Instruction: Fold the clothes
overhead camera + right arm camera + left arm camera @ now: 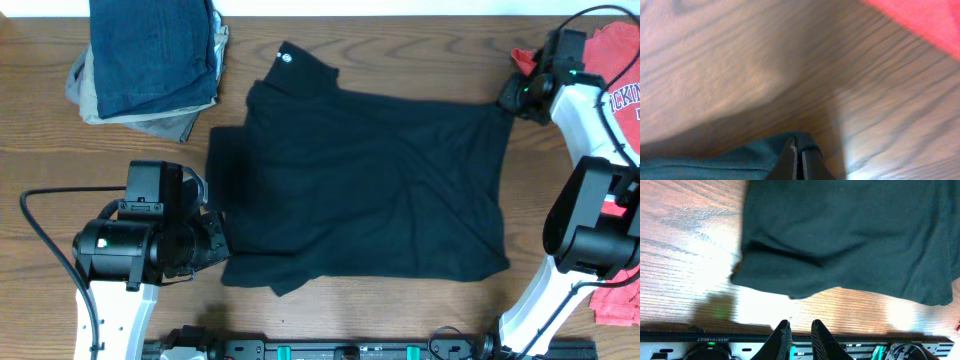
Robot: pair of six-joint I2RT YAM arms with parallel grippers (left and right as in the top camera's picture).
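Note:
The black T-shirt point(370, 185) lies spread over the middle of the wooden table, its collar end toward the back left. My right gripper point(508, 97) is at its back right corner, shut on the black fabric point(715, 162), which is pinched between the closed fingertips point(799, 142). My left gripper point(218, 245) sits at the shirt's front left edge. In the left wrist view its jaws point(800, 325) stand narrowly open with nothing between them, and the shirt's hem point(850, 235) lies beyond the tips. A coral-red T-shirt point(615, 60) lies at the far right behind the right arm.
A stack of folded jeans and grey garments point(150, 55) sits at the back left. More red cloth point(620, 300) lies at the front right edge. A black rail point(350, 350) runs along the table's front. The red shirt's edge point(925, 25) shows in the right wrist view.

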